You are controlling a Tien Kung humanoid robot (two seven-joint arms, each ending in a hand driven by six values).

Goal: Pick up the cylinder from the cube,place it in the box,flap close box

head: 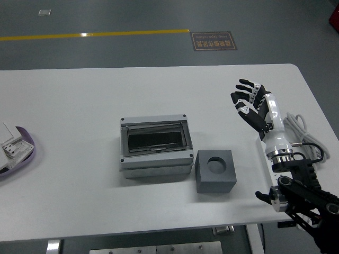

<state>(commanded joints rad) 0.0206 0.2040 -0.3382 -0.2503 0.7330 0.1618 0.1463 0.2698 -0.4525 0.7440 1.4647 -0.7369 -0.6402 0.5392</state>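
Note:
The grey box (155,148) stands at mid-table with its flap lying shut over the dark window. Right beside it sits the dark grey cube (215,170), whose round hole on top looks empty; no cylinder shows anywhere. My right hand (249,103) hovers over the table to the right of the box and cube, apart from both, fingers spread and holding nothing. The left arm is out of sight.
A purple tray (24,153) holding white parts lies at the left edge. A white power strip and its cable (296,123) lie under my right forearm near the right edge.

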